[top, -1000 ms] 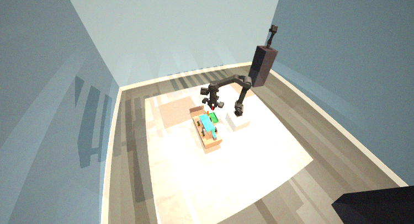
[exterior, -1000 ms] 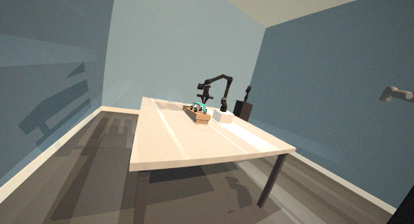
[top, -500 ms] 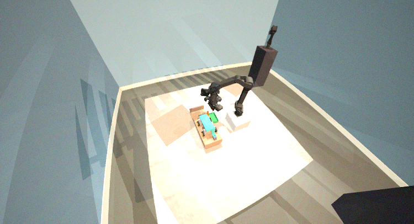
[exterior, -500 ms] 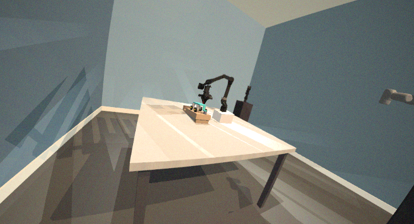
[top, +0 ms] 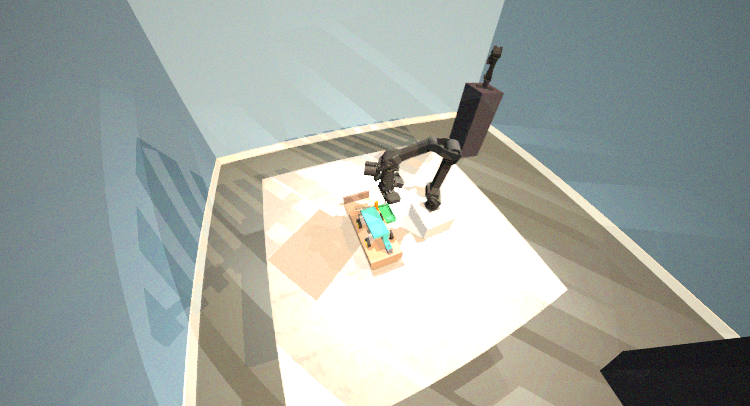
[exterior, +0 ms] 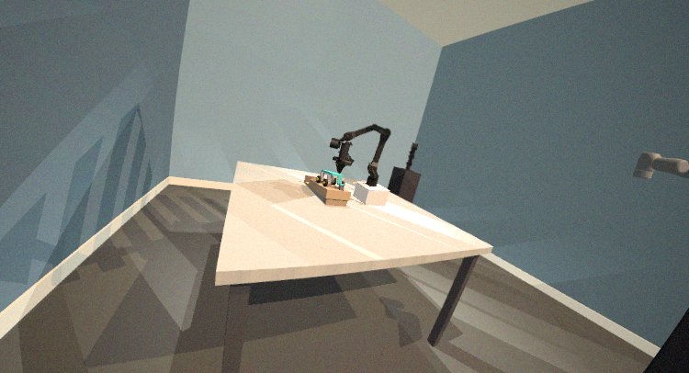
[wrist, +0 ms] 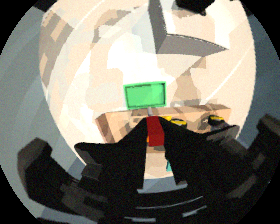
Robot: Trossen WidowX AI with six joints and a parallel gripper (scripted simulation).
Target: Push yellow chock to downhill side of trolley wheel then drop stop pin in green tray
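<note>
My gripper is shut on the red-headed stop pin, whose grey shaft points toward the green tray. It hangs above the ramp's far end, close to the tray. The pin is clear of the trolley. The teal trolley stands on the wooden ramp; its yellow-hubbed wheels show in the wrist view. The chock's orange handle stands at the trolley's far side. Contact between chock and wheel is too small to tell. No pin shows in the tray.
My arm stands on a white box right of the ramp. The tray lies between the ramp and this box. An upright board closes the ramp's far end. Another arm stands on a dark pedestal behind the table.
</note>
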